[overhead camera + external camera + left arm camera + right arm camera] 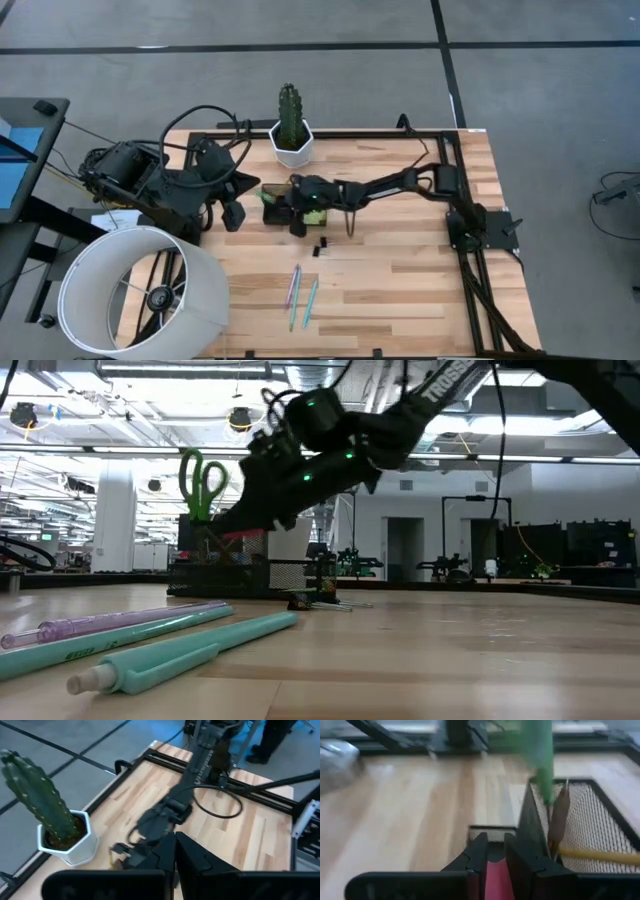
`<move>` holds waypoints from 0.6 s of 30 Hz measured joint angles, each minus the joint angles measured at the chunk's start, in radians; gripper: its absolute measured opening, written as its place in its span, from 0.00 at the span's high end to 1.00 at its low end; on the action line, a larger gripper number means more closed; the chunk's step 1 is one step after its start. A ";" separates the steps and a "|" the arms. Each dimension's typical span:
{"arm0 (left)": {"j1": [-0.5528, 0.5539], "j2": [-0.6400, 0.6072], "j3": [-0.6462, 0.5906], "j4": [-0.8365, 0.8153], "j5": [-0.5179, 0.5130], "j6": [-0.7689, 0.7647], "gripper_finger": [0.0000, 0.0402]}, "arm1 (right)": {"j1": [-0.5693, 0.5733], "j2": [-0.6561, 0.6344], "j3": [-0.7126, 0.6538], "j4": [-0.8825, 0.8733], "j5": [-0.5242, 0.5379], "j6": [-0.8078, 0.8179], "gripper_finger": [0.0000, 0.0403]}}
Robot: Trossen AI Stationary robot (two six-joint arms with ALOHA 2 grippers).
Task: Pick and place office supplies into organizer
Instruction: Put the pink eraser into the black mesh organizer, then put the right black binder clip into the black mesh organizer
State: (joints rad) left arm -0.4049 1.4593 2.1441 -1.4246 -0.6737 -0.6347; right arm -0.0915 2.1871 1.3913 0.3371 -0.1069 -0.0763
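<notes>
Nearest, teal plastic pen (185,652) flat on wood table (470,660). Beyond, right gripper (492,857) stretched low over black mesh organizer (220,575), jaws part open, empty. Left gripper (175,845) shut, empty, beside organizer.

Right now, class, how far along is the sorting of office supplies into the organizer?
Done: the green-handled scissors stand upright in the black organizer.
In hand: nothing; the right gripper is over the organizer, its fingers part open.
Left: three pens and two binder clips lie on the table.
The left gripper waits shut.
</notes>
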 joint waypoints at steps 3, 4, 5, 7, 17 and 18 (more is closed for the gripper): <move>0.000 0.000 0.000 0.000 0.030 0.011 1.00 | -0.003 0.056 0.093 -0.083 0.008 0.001 0.87; 0.000 0.000 0.000 0.000 0.037 0.012 1.00 | -0.003 0.068 0.118 -0.121 0.008 0.000 0.87; 0.000 0.000 0.000 0.000 0.038 0.011 1.00 | -0.003 0.081 0.145 -0.156 0.008 0.000 0.86; 0.000 0.000 -0.003 0.000 0.039 0.011 1.00 | -0.002 0.105 0.194 -0.198 0.007 -0.004 0.84; 0.000 0.000 -0.003 -0.001 0.084 0.013 1.00 | -0.002 0.141 0.274 -0.284 0.024 -0.037 0.68; 0.000 0.000 -0.003 -0.001 0.085 0.013 1.00 | -0.002 0.140 0.274 -0.286 0.023 -0.031 0.66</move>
State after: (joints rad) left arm -0.4049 1.4597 2.1410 -1.4254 -0.5890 -0.6212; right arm -0.0933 2.3268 1.6653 0.0514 -0.0839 -0.1073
